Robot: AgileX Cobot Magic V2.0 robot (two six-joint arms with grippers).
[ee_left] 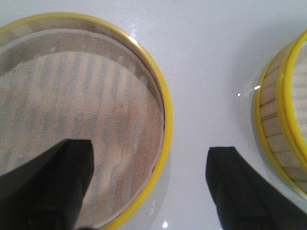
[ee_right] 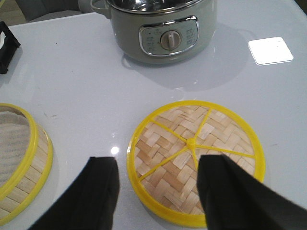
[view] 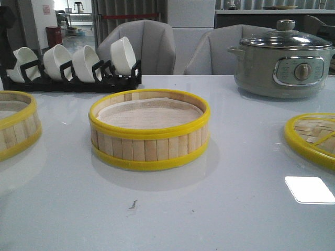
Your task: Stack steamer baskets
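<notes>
The white table (view: 172, 209) holds two steamer baskets (view: 149, 129) (view: 15, 123) and one lid (ee_right: 195, 160); both end effectors (ee_left: 151, 184) (ee_right: 158, 191) are released.

Steamer baskets (view: 149, 130) (view: 15, 125) showing pale slats, yellow rims; lid (ee_right: 194, 160) showing herringbone weave, yellow spokes; cooker (view: 282, 60) grey-green; bowls (view: 73, 60) white; desk (view: 209, 209) glossy white.

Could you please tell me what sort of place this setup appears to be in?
Probably a mock kitchen or dining table in an office or lab: a rack of white bowls, an electric cooker, bamboo steamer baskets, and grey chairs behind.
</notes>
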